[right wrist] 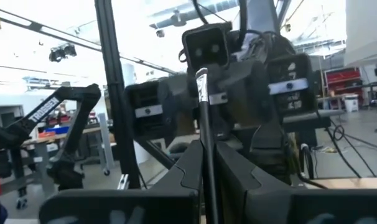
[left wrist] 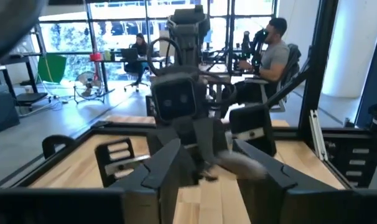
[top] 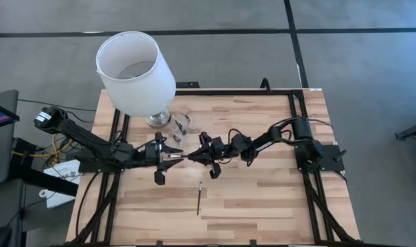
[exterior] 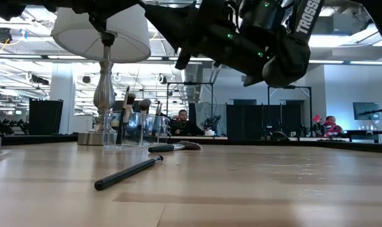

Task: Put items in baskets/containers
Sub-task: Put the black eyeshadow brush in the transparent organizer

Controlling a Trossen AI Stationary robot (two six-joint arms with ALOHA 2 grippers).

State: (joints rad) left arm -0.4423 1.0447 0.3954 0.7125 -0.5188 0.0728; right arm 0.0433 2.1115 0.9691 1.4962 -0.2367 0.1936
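Note:
My right gripper hovers over the table's middle, shut on a thin black makeup brush. The brush's silver ferrule and grey bristle head point at my left gripper. That gripper is open, a finger on either side of the bristle head, touching nothing. A small clear cup with several brushes standing in it sits beside the lamp base. One black brush lies flat nearer the near edge. A shorter brush lies behind it. My right gripper pinches the brush's black handle between its two fingers. It comes level from the table's right, and the brush runs on out past the fingertips along their line. The brush is lifted clear of the table, about level, bristle end toward the left gripper.
A tall lamp with a large white shade and a silver base stands at the far left, right beside the cup. A black frame borders the wooden table. Bare wood shows on the near half. People sit in the room beyond.

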